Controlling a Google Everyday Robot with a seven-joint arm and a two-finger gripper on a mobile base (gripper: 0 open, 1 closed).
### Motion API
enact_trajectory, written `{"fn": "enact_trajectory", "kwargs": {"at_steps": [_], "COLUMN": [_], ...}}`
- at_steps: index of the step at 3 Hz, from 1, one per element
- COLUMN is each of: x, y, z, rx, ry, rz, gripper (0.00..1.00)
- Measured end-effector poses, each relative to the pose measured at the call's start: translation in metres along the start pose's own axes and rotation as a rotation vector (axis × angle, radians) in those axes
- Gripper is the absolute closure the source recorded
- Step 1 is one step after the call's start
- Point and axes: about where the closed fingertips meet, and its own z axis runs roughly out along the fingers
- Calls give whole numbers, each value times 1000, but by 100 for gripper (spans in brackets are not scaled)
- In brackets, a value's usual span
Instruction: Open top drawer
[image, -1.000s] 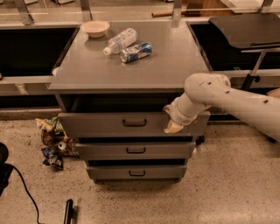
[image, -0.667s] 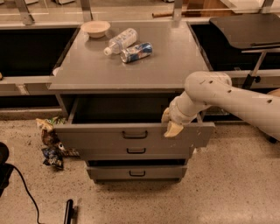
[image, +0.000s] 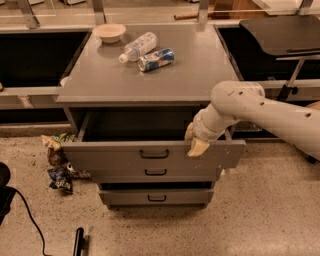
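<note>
Speckled floor (image: 260, 215) carries the grey cabinet (image: 175, 82) whose top drawer (image: 110, 156) juts well out, my gripper (image: 196, 141) at its front's upper edge, grip state I cannot tell, so I'd pull straight and level.

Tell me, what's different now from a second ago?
The top drawer stayed well open, with the gripper at its front edge barely moving. The bowl, bottle, can and lower drawers stayed put.
</note>
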Motion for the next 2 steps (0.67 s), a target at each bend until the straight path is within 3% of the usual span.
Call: {"fn": "enact_trajectory", "kwargs": {"at_steps": [2], "x": [0], "y": [0], "z": [0], "rx": [0], "ry": [0], "rz": [0], "gripper": [34]}}
